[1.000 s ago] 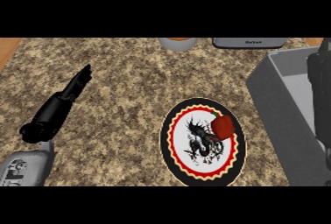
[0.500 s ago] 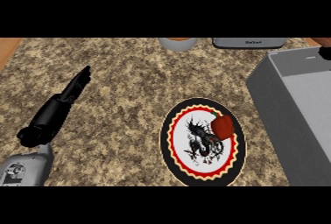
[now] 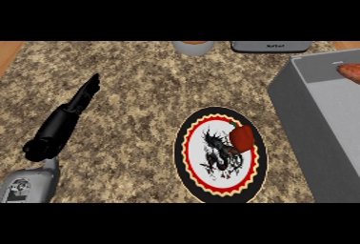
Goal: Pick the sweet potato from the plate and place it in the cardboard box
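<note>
Orange-brown, my sweet potato (image 3: 349, 72) is still in the air at the grey cardboard box (image 3: 309, 119), far to the right of my left hand (image 3: 70, 114); the view's edge cuts it off, so I cannot tell its long axis. My left hand rests over the speckled surface (image 3: 141, 95), fingers straight and together. Right of it, a red pepper (image 3: 241, 137) sits on the plate (image 3: 204, 181).

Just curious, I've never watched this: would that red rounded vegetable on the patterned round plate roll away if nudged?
Probably a little. The red rounded vegetable looks bulbous, so a nudge could roll it across the flat patterned round plate. Its smooth skin may be slippery. It seems stiff enough to keep its shape when lifted.
</note>
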### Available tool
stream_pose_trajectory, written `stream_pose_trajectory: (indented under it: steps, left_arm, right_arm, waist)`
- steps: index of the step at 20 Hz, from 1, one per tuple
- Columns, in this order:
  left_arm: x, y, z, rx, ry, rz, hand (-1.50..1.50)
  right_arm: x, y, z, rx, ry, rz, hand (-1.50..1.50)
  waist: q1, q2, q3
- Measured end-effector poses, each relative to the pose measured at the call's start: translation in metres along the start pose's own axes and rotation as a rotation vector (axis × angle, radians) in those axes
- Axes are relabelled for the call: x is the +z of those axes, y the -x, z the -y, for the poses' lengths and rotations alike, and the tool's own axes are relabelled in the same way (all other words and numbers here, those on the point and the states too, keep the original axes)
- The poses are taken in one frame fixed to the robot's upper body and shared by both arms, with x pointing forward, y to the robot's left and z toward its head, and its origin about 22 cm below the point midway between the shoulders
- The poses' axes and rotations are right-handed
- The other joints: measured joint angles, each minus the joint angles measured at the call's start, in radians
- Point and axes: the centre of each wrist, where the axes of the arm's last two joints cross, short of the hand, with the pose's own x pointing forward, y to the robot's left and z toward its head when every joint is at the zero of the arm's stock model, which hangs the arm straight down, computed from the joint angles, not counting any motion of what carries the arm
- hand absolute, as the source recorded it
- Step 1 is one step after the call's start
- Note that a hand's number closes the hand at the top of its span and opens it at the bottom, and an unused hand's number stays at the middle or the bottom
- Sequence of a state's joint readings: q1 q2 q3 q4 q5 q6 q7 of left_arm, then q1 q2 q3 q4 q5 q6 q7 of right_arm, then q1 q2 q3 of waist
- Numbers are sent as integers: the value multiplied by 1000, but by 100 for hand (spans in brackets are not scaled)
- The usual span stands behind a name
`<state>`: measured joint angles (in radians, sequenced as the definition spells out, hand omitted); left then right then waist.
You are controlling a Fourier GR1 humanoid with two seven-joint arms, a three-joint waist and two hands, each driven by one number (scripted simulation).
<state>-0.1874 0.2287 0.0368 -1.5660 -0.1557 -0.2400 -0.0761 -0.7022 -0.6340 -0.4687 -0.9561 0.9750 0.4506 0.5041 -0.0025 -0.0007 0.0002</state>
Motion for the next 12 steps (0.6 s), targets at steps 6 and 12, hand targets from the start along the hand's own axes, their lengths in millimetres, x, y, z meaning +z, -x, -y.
stream_pose_trajectory:
  steps: [6, 12]
  left_arm:
    - [-5, 1, 0, 3, -1, -2, 0]
    - [-4, 0, 1, 8, -5, -7, 0]
  right_arm:
    - [0, 23, -2, -74, -65, 155, -150]
    - [9, 24, 22, -522, 134, 336, -150]
  waist:
    - [-3, 0, 0]
    - [-10, -6, 2]
